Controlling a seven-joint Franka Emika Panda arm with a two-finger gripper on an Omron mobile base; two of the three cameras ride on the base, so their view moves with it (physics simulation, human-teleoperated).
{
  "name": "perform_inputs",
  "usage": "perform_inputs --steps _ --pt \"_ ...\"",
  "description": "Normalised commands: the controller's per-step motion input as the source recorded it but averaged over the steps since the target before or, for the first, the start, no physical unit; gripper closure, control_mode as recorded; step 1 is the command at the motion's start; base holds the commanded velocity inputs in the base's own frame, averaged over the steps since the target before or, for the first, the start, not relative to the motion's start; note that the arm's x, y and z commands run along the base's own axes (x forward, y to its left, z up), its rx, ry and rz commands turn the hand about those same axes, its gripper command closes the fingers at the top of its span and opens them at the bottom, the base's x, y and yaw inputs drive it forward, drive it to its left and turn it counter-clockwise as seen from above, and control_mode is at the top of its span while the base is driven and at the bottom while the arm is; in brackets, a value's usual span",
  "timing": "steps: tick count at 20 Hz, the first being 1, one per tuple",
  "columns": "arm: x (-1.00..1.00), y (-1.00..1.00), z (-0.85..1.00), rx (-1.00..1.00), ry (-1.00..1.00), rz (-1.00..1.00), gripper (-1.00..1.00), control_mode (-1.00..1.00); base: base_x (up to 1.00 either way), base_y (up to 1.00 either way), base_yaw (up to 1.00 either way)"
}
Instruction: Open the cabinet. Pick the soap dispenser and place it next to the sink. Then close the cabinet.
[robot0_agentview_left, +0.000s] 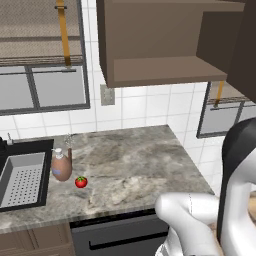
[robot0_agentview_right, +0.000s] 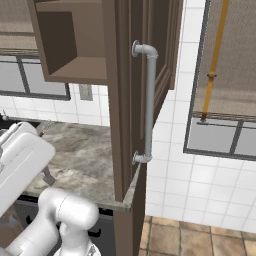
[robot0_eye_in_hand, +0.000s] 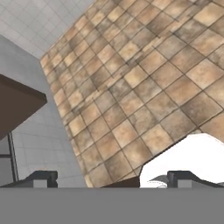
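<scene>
A: Currently, where does the dispenser (robot0_agentview_left: 61, 167) stand?

B: Upright on the desk (robot0_agentview_left: 130, 165), just beside the sink (robot0_agentview_left: 25, 180) rim, with a tomato (robot0_agentview_left: 81, 182) near its base. The cabinet (robot0_agentview_left: 165, 45) is open, its shelf bare. In the right base view the door (robot0_agentview_right: 127, 100) is swung out edge-on, with its handle (robot0_agentview_right: 148, 105) facing the window wall.

A: State of the tool (robot0_eye_in_hand: 111, 180)?

B: Tips spread wide, nothing between them. It faces floor tiles (robot0_eye_in_hand: 144, 87), well away from the desk.

A: Handling notes for the dispenser?

B: Judged light and rigid, with a smooth rounded body that may slip. Grip across the belly, not the pump neck, if it needs moving. It already appears placed.

A: And the door?

B: Stiff panel on a hinge. The bar is the obvious hold, or push the outer face flat.

A: Clearance?

B: The door edge overhangs the desk corner. Open room lies on the tiled side, while the arm crowds the desk side. Sweep the door without clipping the elbow.
</scene>
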Motion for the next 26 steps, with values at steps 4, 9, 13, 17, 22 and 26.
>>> perform_inputs --steps 4,9,13,17,22,26 --pt "-0.02 -0.11 0.0 0.0 -0.05 0.0 -1.0 -1.0 0.0 0.0 0.0" --pt "0.0 -0.03 0.0 0.0 -0.04 0.0 -1.0 -1.0 0.0 0.0 0.0" --pt "0.0 -0.06 0.0 -0.01 -0.05 0.0 -1.0 -1.0 0.0 0.0 0.0" --pt "0.01 -0.16 -0.02 -0.02 -0.02 0.0 -1.0 -1.0 0.0 0.0 0.0" --pt "0.0 -0.19 0.0 -0.06 -0.1 -0.02 -1.0 -1.0 0.0 0.0 0.0" --pt "0.01 -0.13 0.0 -0.07 -0.06 -0.06 -1.0 -1.0 0.0 0.0 0.0"
